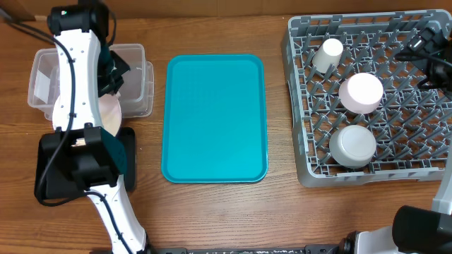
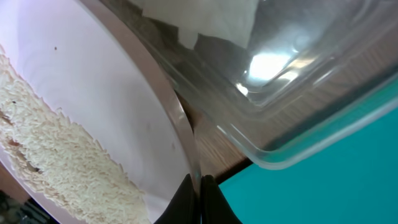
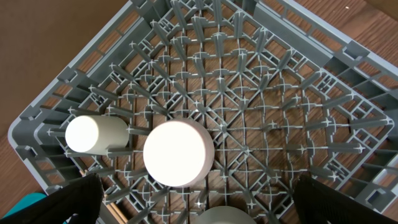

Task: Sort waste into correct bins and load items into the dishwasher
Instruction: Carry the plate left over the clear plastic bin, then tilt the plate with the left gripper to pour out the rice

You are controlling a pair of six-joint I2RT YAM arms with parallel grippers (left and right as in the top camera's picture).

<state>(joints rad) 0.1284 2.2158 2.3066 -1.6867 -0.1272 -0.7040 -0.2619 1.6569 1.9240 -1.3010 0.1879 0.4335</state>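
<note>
My left gripper [image 2: 200, 193] is shut on the rim of the large white plate [image 2: 112, 106], which is tilted and carries a heap of loose rice [image 2: 56, 155]. In the overhead view the plate [image 1: 110, 116] shows under the left arm, between the clear tub [image 1: 134, 60] and the black tray [image 1: 49, 169]. A white napkin [image 2: 205, 18] lies inside the tub [image 2: 298, 81]. My right gripper [image 3: 208, 202] hangs open above the grey dish rack [image 1: 304, 42]. The rack holds a white cup [image 1: 328, 54], a pinkish bowl [image 1: 361, 92] and a pale grey bowl [image 1: 353, 144].
A large teal tray [image 1: 215, 116] lies in the middle of the wooden table, between the bins and the rack. The left arm [image 1: 74, 70] covers part of the tub and the black tray.
</note>
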